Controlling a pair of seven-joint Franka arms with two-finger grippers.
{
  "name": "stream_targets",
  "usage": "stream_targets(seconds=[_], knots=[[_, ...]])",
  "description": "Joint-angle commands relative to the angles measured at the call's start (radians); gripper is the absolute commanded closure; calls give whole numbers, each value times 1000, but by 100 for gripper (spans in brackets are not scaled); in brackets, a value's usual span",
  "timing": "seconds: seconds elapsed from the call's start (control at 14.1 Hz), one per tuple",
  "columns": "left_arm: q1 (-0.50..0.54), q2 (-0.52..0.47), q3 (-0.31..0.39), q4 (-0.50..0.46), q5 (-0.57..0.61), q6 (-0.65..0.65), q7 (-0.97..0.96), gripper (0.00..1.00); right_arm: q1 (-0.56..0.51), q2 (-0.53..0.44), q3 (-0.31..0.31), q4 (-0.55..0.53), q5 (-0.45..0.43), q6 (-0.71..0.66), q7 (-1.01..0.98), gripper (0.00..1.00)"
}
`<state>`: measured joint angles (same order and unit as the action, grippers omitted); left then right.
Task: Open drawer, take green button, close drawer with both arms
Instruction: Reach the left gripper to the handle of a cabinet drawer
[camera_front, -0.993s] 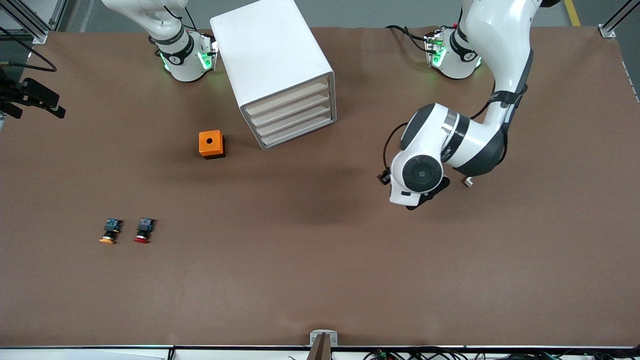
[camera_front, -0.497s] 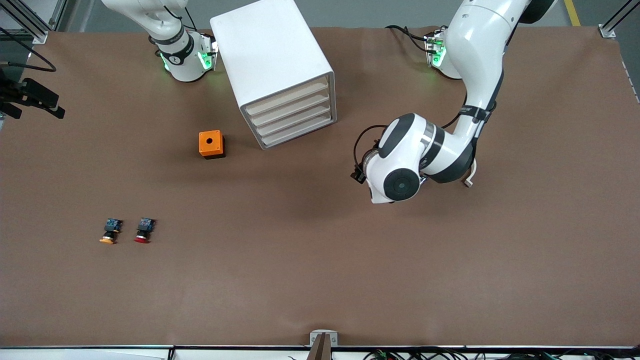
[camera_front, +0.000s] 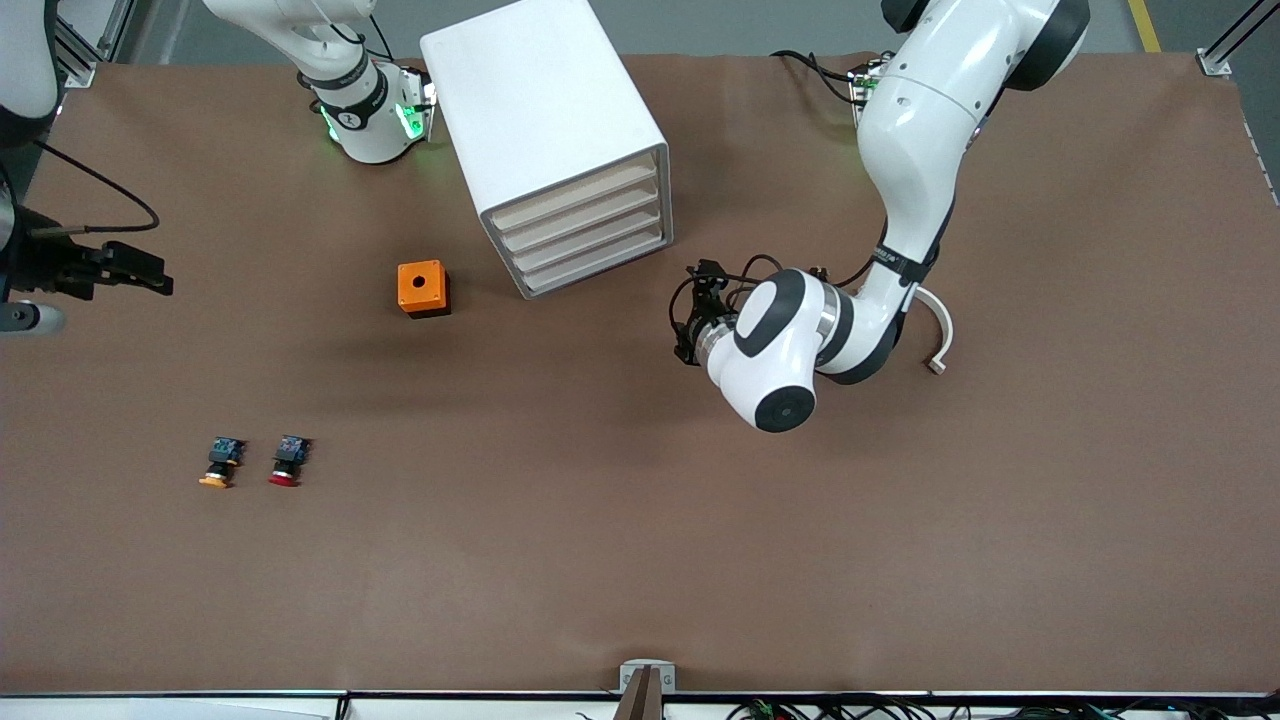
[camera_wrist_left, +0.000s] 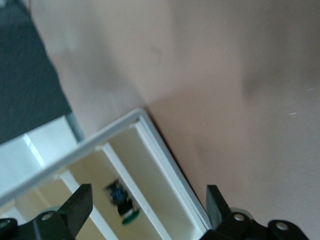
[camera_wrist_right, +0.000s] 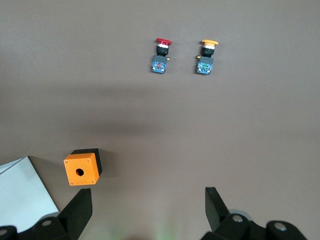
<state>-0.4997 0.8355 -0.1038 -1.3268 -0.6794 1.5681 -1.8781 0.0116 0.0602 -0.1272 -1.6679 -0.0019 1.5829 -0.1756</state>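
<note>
While all four drawers are seen shut from the front, the risk is judged to lie in the approach: the fronts are slim and stacked close, so the wrong one could be caught by the left gripper (camera_front: 690, 325), or the cabinet (camera_front: 545, 140) could be pushed along the table (camera_front: 640, 560) if it is struck instead of hooked. Nearest the front camera, an orange-capped button (camera_front: 216, 464) and a red-capped one (camera_front: 288, 461) are laid side by side toward the right arm's end. Farther off, an orange box (camera_front: 423, 288) is set near the cabinet. The left arm is folded low, its wrist bent toward the drawer fronts, its fingers (camera_wrist_left: 77, 205) spread wide and empty just beside the lowest drawer (camera_front: 600, 268). In the left wrist view a green-capped button (camera_wrist_left: 122, 202) is glimpsed inside the cabinet; which tray holds it cannot be told. The right gripper (camera_wrist_right: 145, 210), also wide and empty, is held over the table's end, waiting.
</note>
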Motion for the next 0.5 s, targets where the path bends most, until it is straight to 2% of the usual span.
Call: stream_targets(seconds=[0.0,0.28,0.43], knots=[[1,56,1,38,-119,-26,-68,0,-32,18,17,45,-10,-24,-27,0],[-22,111,-5,38,-184,-26,-209,2,-73,65,15,53,3,-18,-28,0],[-20,123,-14,35,-206,-26,-225,14,-81,95,15,54,-4,-18,-31,0]])
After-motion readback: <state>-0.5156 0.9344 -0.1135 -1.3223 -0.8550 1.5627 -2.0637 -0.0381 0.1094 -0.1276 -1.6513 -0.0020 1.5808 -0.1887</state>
